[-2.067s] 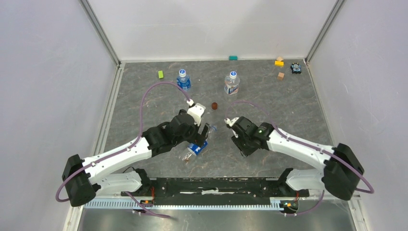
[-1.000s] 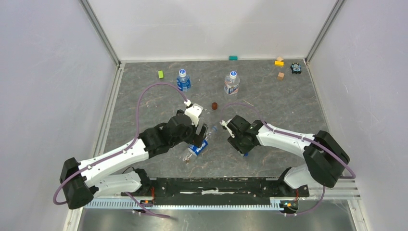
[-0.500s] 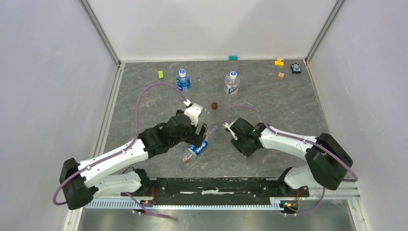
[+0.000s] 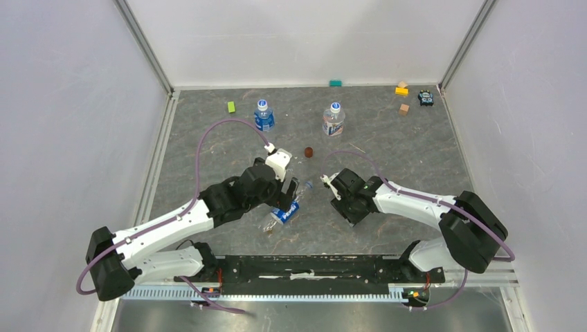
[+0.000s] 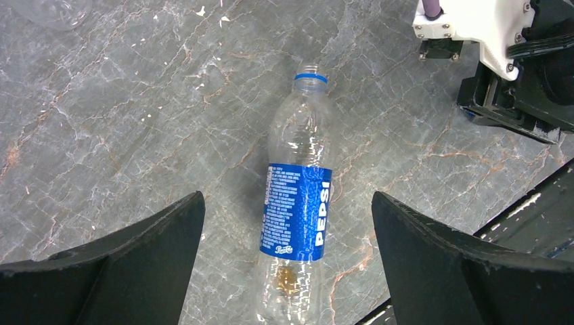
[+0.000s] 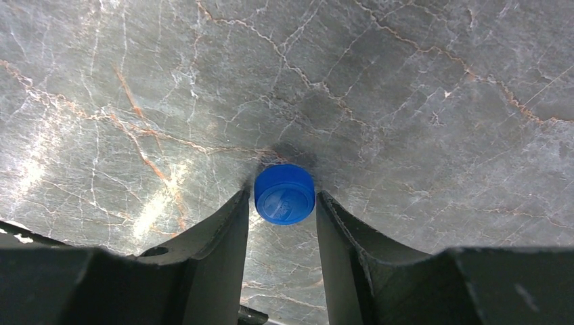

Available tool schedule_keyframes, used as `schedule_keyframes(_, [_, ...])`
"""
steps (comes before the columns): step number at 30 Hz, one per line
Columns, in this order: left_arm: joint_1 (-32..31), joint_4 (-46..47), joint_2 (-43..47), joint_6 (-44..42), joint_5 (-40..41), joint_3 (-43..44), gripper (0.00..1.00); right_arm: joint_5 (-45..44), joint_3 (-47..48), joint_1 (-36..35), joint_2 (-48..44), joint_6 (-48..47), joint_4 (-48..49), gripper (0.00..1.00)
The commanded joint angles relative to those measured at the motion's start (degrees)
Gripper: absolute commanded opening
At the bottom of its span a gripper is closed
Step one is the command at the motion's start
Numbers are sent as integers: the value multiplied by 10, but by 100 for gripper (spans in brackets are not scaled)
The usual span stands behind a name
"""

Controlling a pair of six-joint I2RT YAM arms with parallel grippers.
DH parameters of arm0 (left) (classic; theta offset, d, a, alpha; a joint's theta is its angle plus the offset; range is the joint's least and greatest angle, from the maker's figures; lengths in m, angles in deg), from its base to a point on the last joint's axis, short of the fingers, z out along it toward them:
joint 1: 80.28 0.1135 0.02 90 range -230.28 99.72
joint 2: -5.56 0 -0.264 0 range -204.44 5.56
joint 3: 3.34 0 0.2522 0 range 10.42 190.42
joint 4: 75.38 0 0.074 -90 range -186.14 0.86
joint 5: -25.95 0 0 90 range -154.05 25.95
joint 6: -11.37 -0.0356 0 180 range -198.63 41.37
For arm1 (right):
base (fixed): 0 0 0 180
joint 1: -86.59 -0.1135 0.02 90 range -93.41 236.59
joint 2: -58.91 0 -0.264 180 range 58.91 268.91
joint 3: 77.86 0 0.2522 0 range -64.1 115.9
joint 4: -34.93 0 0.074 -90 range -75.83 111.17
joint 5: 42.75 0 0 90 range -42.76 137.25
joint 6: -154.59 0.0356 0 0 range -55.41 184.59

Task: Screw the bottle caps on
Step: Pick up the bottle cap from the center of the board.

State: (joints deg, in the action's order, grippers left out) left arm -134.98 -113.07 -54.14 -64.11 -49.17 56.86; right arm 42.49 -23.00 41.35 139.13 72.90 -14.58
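Blue cap [image 6: 284,194]: light, rigid, likely slippery; between the fingers of right gripper [image 6: 281,202], not yet gripped, near tabletop centre. Uncapped bottle [image 5: 296,211]: thin, crushable, lying nearby under wide-open, empty left gripper [image 5: 288,198]; best held near neck.

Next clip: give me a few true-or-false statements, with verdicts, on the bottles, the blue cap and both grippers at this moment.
1. The lying bottle under the left gripper has no cap on its neck. True.
2. The left gripper is shut on the lying bottle. False: its jaws stand wide open, one on each side of the bottle, touching neither side.
3. The blue cap sits on the table between the fingers of the right gripper. True.
4. The back-left bottle and the back-right bottle lie on their sides. False: both stand upright, each with a cap on.
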Motion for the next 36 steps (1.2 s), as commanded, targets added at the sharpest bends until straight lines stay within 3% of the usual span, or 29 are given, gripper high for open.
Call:
schedule_keyframes(1, [3,16,-8,3,-7,2,98,4,6,4,-9,4,13,47])
schedule_keyframes(6, [3,20,-14,2,-11,2,98,7,6,8,-7,1,14,42])
schedule_keyframes(14, [4,19,-38,6,-21,-3,99,13,2,14,-21,-2,21,25])
schedule_keyframes(20, [13,3,-114,17,-46,15,99,17,6,51,-66,-30,10,16])
schedule_keyframes(36, [31,-15,-282,0,-106,65,97,14,1,132,-170,-62,-1,12])
